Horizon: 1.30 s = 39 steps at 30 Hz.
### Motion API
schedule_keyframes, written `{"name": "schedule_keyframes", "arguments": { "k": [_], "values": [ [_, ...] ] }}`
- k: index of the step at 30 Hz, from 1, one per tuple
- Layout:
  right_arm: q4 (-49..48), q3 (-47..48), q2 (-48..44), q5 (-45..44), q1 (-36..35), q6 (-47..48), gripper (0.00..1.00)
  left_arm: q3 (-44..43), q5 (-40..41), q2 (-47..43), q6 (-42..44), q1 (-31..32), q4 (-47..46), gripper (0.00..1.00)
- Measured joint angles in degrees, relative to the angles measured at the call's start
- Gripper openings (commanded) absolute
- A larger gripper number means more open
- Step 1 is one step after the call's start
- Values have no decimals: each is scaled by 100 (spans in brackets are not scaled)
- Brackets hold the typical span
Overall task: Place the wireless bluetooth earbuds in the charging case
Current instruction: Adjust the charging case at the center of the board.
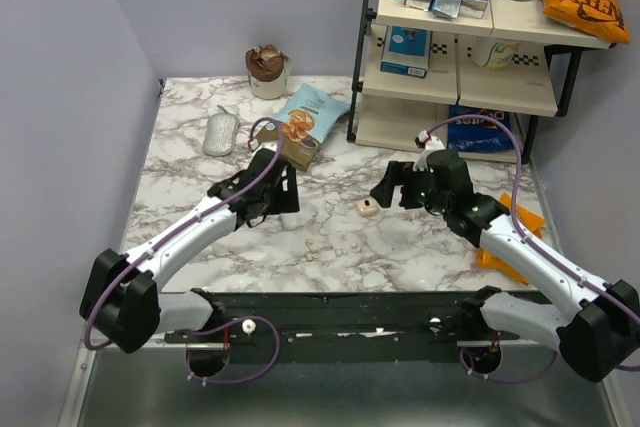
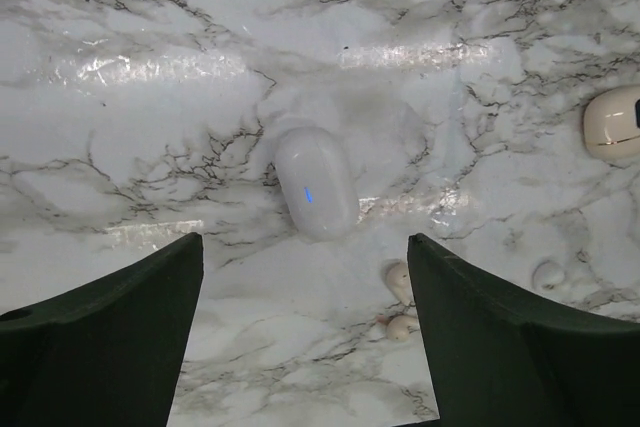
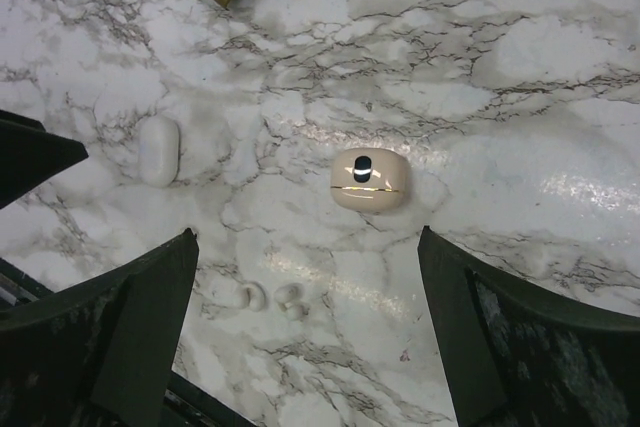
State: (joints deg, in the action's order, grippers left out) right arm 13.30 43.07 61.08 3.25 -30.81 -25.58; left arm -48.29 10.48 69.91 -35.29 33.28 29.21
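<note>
While the left claw [image 2: 303,252] and right claw [image 3: 307,239] hang spread apart, holding nothing, the charging case [image 2: 315,182] lies closed on the tabletop [image 2: 150,127], the wireless bluetooth earbuds [image 2: 399,283] loose just beside it.

Blue snack bag [image 1: 314,113] near grey oval object [image 1: 220,134] (shelf [image 1: 440,83] behind).

Overhead view spans the table [image 1: 400,247]; both close, downward wrist views share the earbuds [image 3: 252,295].
</note>
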Motion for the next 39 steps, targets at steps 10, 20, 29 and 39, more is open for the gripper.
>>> {"name": "schedule_keyframes", "arguments": {
  "k": [10,20,29,39],
  "values": [
    [-7,-232,-2,527,0,-13,100,-831,-4,1075,1355,214,750,76],
    [-20,-297,-109,717,0,-35,100,-1051,11,1888,938,221,748,77],
    [-22,-378,-229,820,0,-42,100,-953,15,2013,516,221,407,78],
    [-42,-437,-225,931,0,-98,100,-1043,-118,2002,1569,223,678,78]
  ]
}}
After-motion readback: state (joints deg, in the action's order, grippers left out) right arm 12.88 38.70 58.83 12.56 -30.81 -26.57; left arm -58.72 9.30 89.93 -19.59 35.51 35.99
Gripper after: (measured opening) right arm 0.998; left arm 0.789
